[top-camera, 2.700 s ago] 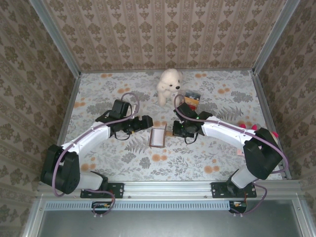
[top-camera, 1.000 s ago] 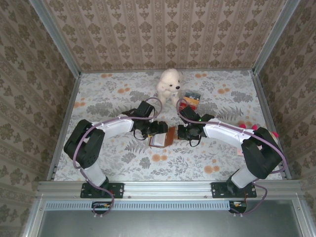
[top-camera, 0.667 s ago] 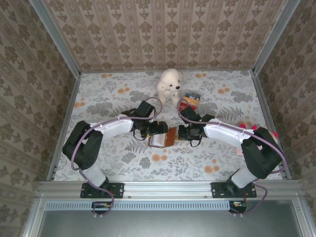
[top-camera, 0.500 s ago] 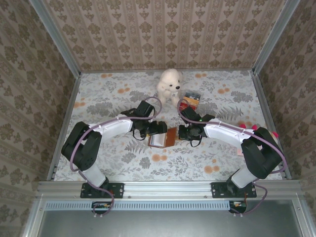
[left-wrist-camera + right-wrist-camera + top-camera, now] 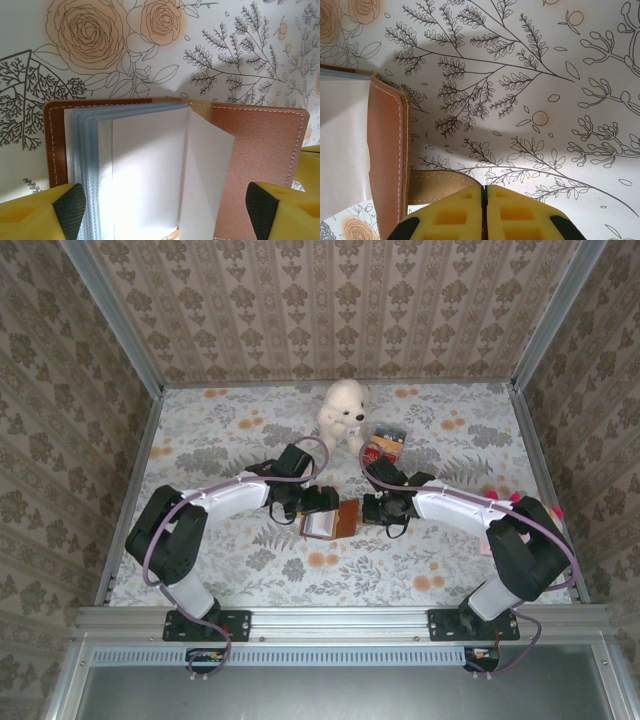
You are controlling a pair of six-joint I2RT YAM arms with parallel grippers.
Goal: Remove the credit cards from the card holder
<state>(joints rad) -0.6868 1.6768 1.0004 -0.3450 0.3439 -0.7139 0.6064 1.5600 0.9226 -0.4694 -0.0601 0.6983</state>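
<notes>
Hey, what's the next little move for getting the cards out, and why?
Probably ease the left pincer onto the raised white leaf and pinch it: it sits open astride the spread card holder, while the right pincer looks shut on its tan strap, steadying it.

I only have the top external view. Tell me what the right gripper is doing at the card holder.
Observer: The right gripper has its jaws shut. A tan strap from the card holder runs in under them; whether it is pinched I cannot tell.
Operator: Now report the left one.
Observer: The left gripper is open, with a fingertip near each side edge of the opened holder.
Operator: Give me what's inside.
Observer: Light-blue sleeves are fanned at the left, with white leaves in the middle.
</notes>
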